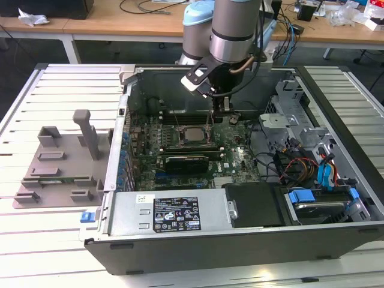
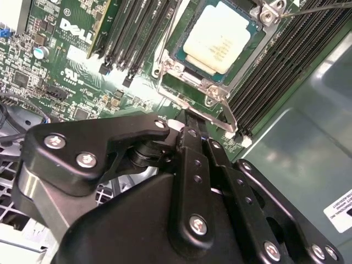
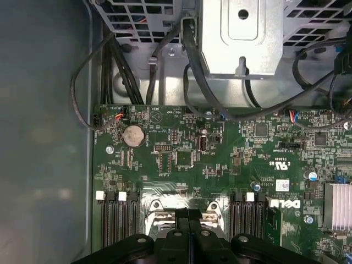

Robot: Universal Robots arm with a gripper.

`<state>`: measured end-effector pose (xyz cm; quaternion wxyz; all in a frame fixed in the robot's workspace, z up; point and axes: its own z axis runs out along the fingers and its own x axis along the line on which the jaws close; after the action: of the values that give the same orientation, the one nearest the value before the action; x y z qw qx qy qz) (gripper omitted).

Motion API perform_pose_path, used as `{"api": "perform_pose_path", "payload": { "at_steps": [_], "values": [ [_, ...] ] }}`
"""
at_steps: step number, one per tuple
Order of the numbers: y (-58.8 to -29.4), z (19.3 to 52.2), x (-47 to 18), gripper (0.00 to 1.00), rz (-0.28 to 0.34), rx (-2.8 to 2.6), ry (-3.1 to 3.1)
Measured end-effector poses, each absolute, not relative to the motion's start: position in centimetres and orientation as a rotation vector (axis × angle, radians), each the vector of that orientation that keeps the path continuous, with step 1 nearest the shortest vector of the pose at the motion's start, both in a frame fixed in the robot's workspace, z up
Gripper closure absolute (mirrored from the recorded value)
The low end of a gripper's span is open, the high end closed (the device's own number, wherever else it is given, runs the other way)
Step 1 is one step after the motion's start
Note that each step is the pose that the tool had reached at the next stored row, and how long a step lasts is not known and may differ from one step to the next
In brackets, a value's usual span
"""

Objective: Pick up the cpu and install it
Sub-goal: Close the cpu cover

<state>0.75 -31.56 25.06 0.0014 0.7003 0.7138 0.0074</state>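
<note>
Grey fixture plate sits well apart from the socket, outside the case. Silvery cpu lies seated in that socket, so the gripper, just beside it, is pinched together on nothing.

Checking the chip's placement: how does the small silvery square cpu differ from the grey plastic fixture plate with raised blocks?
The cpu lies inside the open computer case, on the green motherboard; the fixture plate lies outside it, on the white slatted table. The cpu is far smaller and flat-topped; the fixture plate carries upright blocks. Both lie level.
</note>
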Motion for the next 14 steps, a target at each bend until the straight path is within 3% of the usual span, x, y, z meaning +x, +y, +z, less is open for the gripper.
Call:
{"api": "perform_pose_path", "payload": {
  "at_steps": [14],
  "values": [
    [-31.5,25.0,-1.1,0.89,0.023,2.198,2.24]
  ]
}}
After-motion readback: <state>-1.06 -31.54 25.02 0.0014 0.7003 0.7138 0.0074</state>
